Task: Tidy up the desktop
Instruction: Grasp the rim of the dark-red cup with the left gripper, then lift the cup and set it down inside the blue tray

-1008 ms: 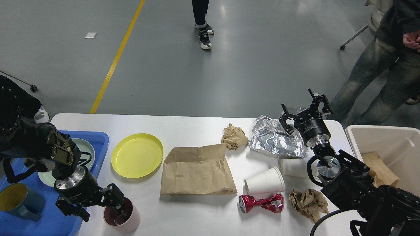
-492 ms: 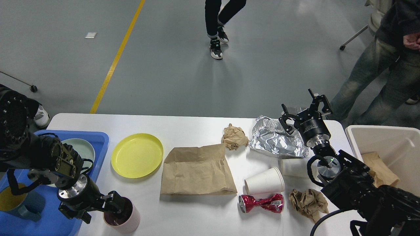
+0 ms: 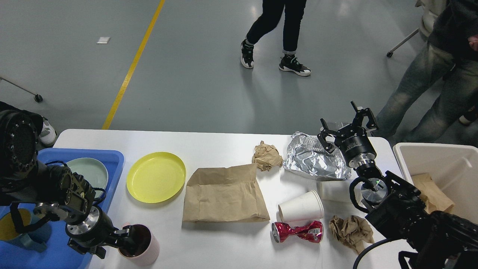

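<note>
Left gripper (image 3: 125,239) fingers lost inside pink cup (image 3: 143,246) | my right arm blocks second paper cup (image 3: 332,191) | blue tray (image 3: 108,157) cut off by frame edge

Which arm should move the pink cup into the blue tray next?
Left. The left gripper is already at the pink cup, one finger inside its rim, right beside the blue tray. The right gripper hangs open over the foil.

The desktop (image 3: 224,144) is plain white, carrying a yellow plate (image 3: 155,177), a brown paper bag (image 3: 224,194), crinkled silver foil (image 3: 313,161), a crushed red can (image 3: 297,231), white paper cups (image 3: 301,206), a pink mug (image 3: 140,245) and a blue tray (image 3: 114,158).
</note>
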Action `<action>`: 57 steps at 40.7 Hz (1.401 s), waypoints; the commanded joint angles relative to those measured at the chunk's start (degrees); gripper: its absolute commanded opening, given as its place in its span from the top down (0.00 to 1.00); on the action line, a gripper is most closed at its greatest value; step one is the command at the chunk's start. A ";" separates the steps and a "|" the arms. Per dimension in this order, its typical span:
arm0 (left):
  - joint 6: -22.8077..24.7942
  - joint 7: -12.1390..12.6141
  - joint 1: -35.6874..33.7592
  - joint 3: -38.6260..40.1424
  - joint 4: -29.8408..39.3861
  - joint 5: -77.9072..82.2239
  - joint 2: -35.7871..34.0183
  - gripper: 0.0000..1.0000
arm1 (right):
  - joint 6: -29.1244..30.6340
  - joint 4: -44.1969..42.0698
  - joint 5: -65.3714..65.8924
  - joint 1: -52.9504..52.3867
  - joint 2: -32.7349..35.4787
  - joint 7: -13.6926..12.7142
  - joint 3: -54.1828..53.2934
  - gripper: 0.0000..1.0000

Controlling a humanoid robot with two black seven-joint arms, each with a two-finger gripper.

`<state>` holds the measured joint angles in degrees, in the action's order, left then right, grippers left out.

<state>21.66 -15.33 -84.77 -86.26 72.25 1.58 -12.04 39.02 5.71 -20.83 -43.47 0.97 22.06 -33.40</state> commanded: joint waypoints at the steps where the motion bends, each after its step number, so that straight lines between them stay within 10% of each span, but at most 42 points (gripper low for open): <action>1: -0.04 0.04 0.57 0.04 0.00 0.00 0.00 0.34 | 0.00 0.00 0.00 -0.03 0.00 0.00 0.00 0.00; 35: -4.96 -0.67 2.15 1.80 0.26 -0.97 0.17 0.99 | 0.00 0.00 0.00 -0.04 0.00 0.00 0.00 0.00; 57: -4.17 -0.75 1.01 1.36 1.23 -0.88 -0.88 1.00 | 0.00 0.00 0.00 -0.04 0.00 0.00 0.00 0.00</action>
<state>16.92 -16.10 -82.96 -84.58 72.96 0.61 -12.62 39.02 5.71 -20.83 -43.51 0.97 22.06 -33.40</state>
